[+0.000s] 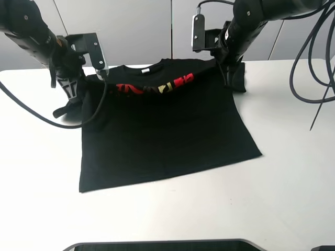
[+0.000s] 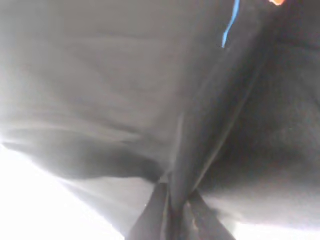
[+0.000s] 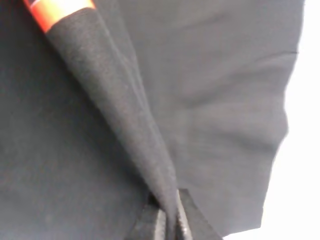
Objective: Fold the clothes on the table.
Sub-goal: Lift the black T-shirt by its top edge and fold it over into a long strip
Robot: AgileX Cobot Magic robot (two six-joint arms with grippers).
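Observation:
A black T-shirt [image 1: 162,130] with red and yellow characters across the chest lies on the white table [image 1: 282,193], hem toward the near edge. Its shoulder edge is lifted off the table between the two grippers. My left gripper [image 1: 78,86] is shut on the shirt's left shoulder; in the left wrist view its fingertips [image 2: 172,210] pinch a fold of black cloth [image 2: 125,90]. My right gripper [image 1: 230,65] is shut on the right shoulder; in the right wrist view it [image 3: 167,217] pinches a ridge of cloth [image 3: 125,120]. Both sleeves hang down.
Grey wall panels [image 1: 141,26] stand behind the table. Black cables [image 1: 314,68] hang at the right and loop [image 1: 31,112] at the left. A dark edge [image 1: 157,246] runs along the table's near side.

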